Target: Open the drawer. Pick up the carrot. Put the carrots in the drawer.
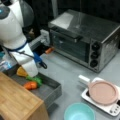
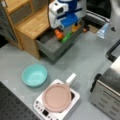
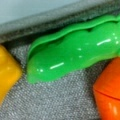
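Wrist view looks down on the drawer floor point(image 3: 57, 100): grey felt-like liner, a glossy green pea pod point(image 3: 75, 50) across the middle, a yellow vegetable point(image 3: 7, 72) at the left edge and the carrot point(image 3: 110, 90) at the lower right. No fingers show in this view, so whether the claw is apart or together I cannot tell.

In a front view the drawer point(image 1: 50, 91) stands pulled out from under the wooden top point(image 1: 15, 100), so the opening step looks done. The carrot point(image 1: 30, 85) lies inside it, touching or just beside the green pod point(image 1: 36, 80), with the yellow piece point(image 1: 21, 72) further back. Likely all three sit together because the drawer is the drop spot; the carrot resting on the liner suggests it is already placed.

In a front view the arm point(image 2: 66, 12) leans over the back half of the drawer point(image 2: 50, 45), wrist pointed steeply down, with the carrot point(image 2: 59, 34) and pod point(image 2: 66, 38) below it. The gripper point(image 1: 31, 72) is above the drawer, well over the vegetables, its tips hidden by the wrist housing.

Elsewhere: toaster oven point(image 1: 85, 37), teal bowl point(image 1: 79, 112), and a pink-lidded pan point(image 1: 102, 91) on a small white cooker point(image 1: 112, 108), all well apart from the drawer.
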### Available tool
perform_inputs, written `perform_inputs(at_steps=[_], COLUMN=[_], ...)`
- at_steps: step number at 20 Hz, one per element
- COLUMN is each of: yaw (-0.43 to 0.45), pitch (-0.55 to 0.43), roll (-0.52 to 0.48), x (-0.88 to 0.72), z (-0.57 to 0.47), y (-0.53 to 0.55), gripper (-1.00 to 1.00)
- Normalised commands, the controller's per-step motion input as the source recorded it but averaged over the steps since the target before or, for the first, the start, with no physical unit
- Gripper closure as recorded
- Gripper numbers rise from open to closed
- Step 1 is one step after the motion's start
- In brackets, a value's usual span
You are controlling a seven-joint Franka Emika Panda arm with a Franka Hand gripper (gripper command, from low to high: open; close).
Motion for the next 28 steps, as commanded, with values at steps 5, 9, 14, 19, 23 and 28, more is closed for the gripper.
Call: perform_inputs(at_steps=[5,9,14,19,23,28], yaw=[-0.407,-0.39,-0.37,-0.29,-0.334,-0.341], pitch=[0.007,0.033,0.036,0.039,0.025,0.018], roll=[-0.008,-0.08,-0.081,-0.029,0.057,0.078], x=[-0.27,-0.18,-0.08,0.0,0.07,0.13], z=[0.07,0.03,-0.01,0.03,0.09,0.1], y=[0.34,0.32,0.3,0.31,0.34,0.39], gripper=[-1.0,-1.0,-1.0,-1.0,-1.0,-1.0])
